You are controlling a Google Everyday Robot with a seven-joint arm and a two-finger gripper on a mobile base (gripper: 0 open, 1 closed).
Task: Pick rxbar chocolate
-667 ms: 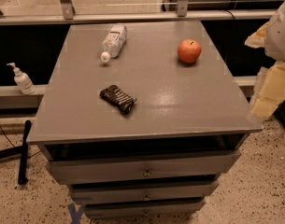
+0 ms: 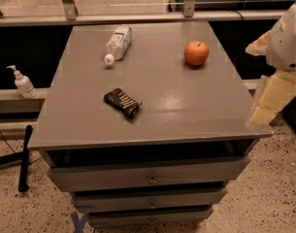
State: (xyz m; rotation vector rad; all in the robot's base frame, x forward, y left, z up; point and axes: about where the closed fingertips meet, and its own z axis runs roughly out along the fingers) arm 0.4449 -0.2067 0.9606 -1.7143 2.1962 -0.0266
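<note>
- The rxbar chocolate (image 2: 122, 102) lies flat on the grey cabinet top (image 2: 196, 115), left of centre and nearer the near edge than the far one. It is turned at a slant and nothing touches it
- The gripper (image 2: 272, 100) hangs off the right edge of the top, beside the near-right corner and well apart from the bar. Whether it is apart or together cannot be told from this view, and it holds nothing that can be seen
- Judged from this layout, the pick is at its approach step: the bar is untouched and the reach has not yet got over the surface
- The next move calls for travel leftward across the top to a spot above the bar, a turn of the wrist to match the slant of the wrapper, then a low descent, since the bar is thin and sits close to the surface
- A clear plastic bottle (image 2: 118, 42) lies on its side at the far left, cap toward the near side. A red apple (image 2: 196, 53) stands at the far right. Both are well apart from the bar and off a straight path from the right
- Under the top sit stacked drawers (image 2: 152, 176)
- Around it: a speckled floor (image 2: 264, 203) with a blue tape mark (image 2: 78, 221), a pump dispenser (image 2: 23, 83) on a ledge at left, a dark pole (image 2: 24, 159) near it, and a glazed wall rail (image 2: 138, 17) at the far side
</note>
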